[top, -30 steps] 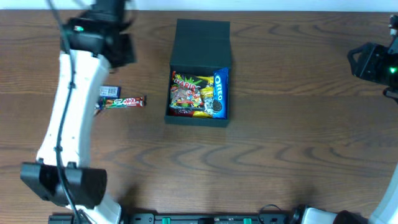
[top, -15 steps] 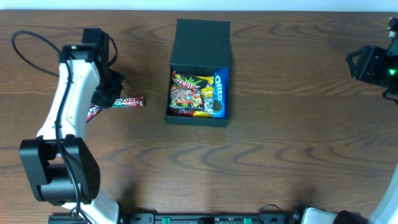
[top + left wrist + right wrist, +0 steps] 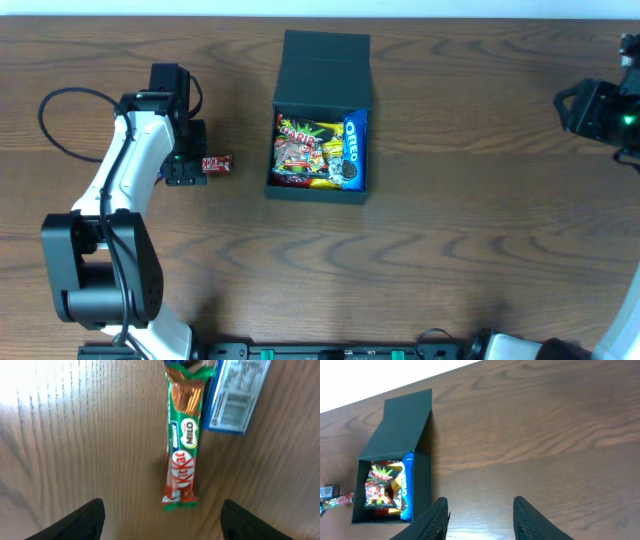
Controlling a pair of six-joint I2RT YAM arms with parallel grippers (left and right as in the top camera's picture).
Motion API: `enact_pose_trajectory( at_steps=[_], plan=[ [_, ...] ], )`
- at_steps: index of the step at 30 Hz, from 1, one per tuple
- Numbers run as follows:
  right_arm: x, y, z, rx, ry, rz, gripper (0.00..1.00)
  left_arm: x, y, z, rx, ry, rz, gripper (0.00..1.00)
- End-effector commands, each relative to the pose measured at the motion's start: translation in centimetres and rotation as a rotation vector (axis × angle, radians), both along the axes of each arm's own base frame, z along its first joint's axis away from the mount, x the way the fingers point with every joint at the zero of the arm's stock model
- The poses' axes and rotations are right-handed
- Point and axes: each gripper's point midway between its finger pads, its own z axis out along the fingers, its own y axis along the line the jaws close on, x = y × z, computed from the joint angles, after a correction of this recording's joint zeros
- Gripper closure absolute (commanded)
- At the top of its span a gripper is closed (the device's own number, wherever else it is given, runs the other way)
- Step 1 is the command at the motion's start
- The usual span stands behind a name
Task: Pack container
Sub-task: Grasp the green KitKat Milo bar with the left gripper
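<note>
The left gripper point(image 3: 162, 512) has swung down over the KitKat bar point(image 3: 183, 467) and spread open, holding nothing. The container point(image 3: 318, 192) sits mid-way across the table point(image 3: 450, 250), lid open, snacks point(image 3: 308, 150) inside. The right gripper point(image 3: 480, 515) hangs open, empty.

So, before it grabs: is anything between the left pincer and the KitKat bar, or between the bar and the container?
Nothing visible. The open left pincer hovers right over the KitKat bar. A blue packet lies beside the bar's far end, clear of the pincer. Only bare table separates the bar from the open container.
</note>
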Motion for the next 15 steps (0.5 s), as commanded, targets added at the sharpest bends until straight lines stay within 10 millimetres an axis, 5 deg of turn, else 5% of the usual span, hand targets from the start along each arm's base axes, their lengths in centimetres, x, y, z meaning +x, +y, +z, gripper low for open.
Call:
enact_pose_trajectory(
  at_steps=[1,15],
  plan=[
    [-0.2,-0.1,0.5,-0.011,-0.013,0.006,0.58,0.2,0.9,-1.1,0.048,0.011,0.068,0.26],
    [-0.3,-0.1,0.4,-0.010,-0.008,0.006,0.58,2.0,0.5,-6.6,0.032,0.050,0.018,0.32]
  ],
)
